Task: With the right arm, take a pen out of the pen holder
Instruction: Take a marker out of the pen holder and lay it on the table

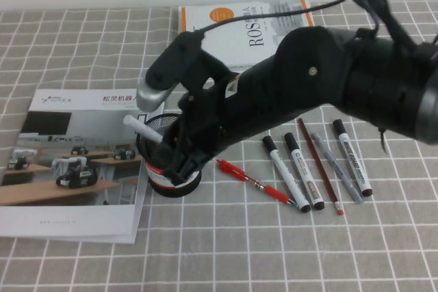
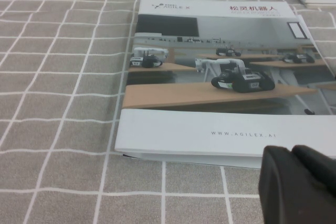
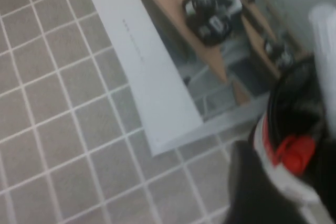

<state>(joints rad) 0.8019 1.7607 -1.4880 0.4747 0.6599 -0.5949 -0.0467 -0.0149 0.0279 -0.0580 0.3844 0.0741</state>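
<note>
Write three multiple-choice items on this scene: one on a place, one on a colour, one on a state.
1. The right gripper is:
A. over the book
B. at the pen holder
C. over the loose markers

2. The nearest loose pen beside the holder is:
A. green
B. blue
C. red

3. The white pen is:
A. flat on the cloth
B. tilted inside the holder
C. lying on the book

Key:
1 B: the right arm's tip is down at the holder's rim.
2 C: its barrel and cap are red.
3 B: it leans out over the mesh rim.

The left gripper is apart from all this, by the edge of the brochure.
</note>
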